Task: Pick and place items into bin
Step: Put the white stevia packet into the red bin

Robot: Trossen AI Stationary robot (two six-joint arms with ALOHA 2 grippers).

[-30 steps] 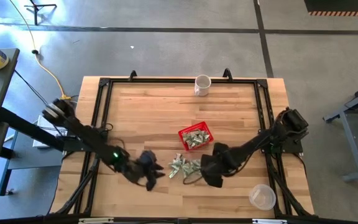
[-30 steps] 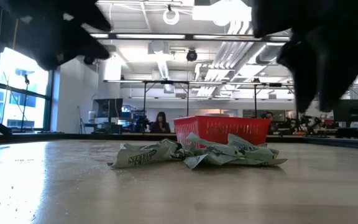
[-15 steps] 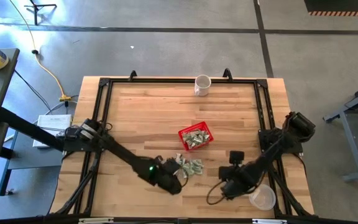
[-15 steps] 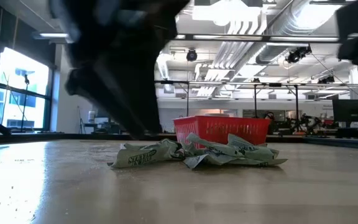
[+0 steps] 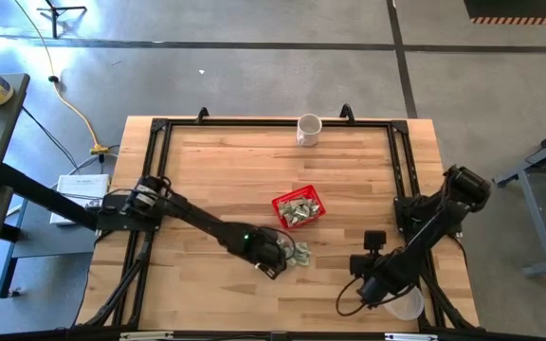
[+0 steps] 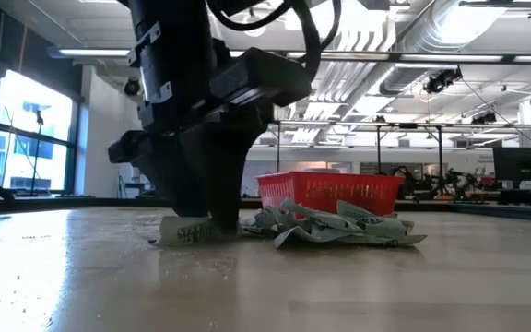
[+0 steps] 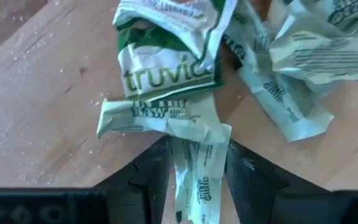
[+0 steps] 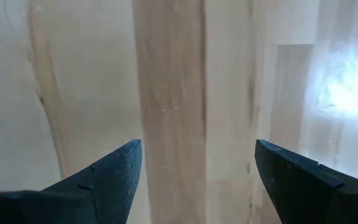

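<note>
Left gripper [image 7: 196,163] down on the pile [image 5: 295,254] beside the bin [image 5: 298,207], fingers straddling one packet [image 7: 194,168]. Wrist view alone shows it. Right gripper [image 8: 194,163] agape, near cup [image 5: 404,304].

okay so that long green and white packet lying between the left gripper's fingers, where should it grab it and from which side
Grip the long packet across its narrow width near the end closest to the left gripper, coming straight down from above. It lies flat on the table with its long edges along the fingers, so they already straddle it, its far end still touching the pile.
</note>
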